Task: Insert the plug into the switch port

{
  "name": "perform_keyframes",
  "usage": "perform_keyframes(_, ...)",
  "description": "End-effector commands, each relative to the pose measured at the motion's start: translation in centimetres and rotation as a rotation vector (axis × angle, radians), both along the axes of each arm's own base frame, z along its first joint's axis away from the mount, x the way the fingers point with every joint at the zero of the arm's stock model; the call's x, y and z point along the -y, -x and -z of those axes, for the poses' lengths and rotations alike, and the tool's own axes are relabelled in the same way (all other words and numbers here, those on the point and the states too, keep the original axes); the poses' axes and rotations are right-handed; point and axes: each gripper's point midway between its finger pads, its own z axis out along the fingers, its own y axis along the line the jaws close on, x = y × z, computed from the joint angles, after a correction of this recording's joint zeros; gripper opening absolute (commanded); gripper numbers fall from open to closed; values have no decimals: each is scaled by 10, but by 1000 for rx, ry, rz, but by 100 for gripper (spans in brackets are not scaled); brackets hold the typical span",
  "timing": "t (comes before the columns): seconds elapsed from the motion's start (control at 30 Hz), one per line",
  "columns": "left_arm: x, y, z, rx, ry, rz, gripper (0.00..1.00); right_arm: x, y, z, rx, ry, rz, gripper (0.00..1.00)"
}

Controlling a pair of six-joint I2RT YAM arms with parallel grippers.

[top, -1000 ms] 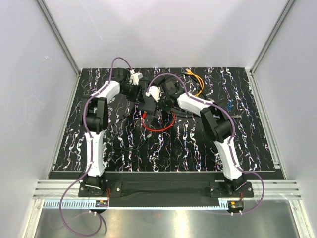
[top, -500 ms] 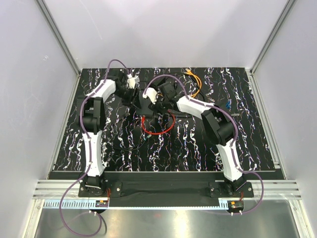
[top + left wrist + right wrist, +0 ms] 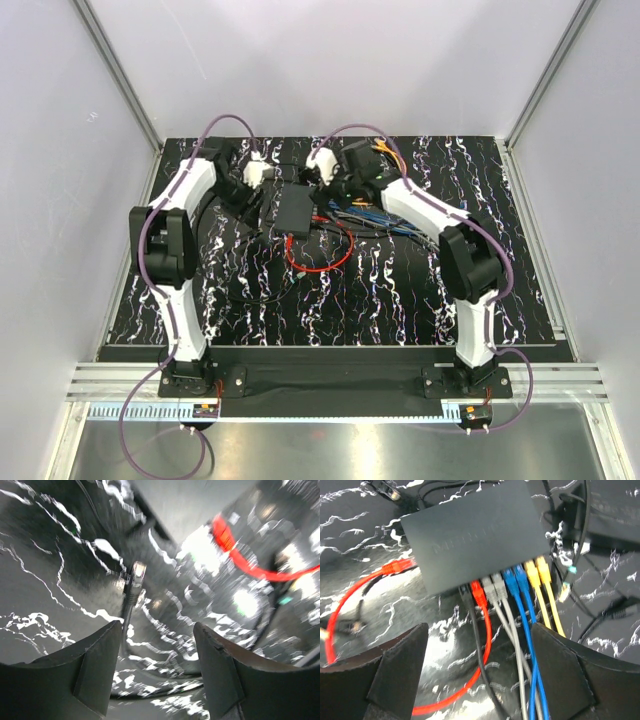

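LEFT claw (image 3: 157, 626): fingers apart, clamping nothing; you see the plug (image 3: 137, 575) on the counter (image 3: 40, 595) just ahead of the gap | RIGHT claw (image 3: 479, 635): fingers apart, empty; switch (image 3: 475, 535) lies ahead, socket row facing it, holding red, grey, blue, yellow patch cables (image 3: 512, 585) | LABEL: raised lettering on switch lid, unreadable

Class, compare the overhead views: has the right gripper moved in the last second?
Yes. The right gripper has drawn back toward the far edge of the table, away from the red cable loop, uncovering the switch.
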Motion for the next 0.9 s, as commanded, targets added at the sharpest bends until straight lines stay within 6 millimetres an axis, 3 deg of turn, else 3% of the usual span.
perform_keyframes(0.0, -16, 9, 7, 63, -153, 196, 64, 13, 9, -58, -40, -127, 17, 90)
perform_keyframes(0.1, -16, -1, 12, 116, -229, 264, 63, 28, 9, -70, -82, -171, 51, 90)
perform_keyframes(0.37, -4, -16, 47, 135, -433, 426, 56, 52, 21, -75, -138, -193, 75, 89)
perform_keyframes(0.57, -12, -23, 61, 112, -507, 449, 48, 62, 20, -84, -135, -205, 92, 89)
perform_keyframes(0.8, -23, -26, 58, 123, -575, 446, 19, 65, 19, -85, -139, -210, 99, 88)
perform_keyframes(0.87, -21, -27, 41, 159, -557, 412, 8, 66, 20, -88, -139, -214, 101, 86)
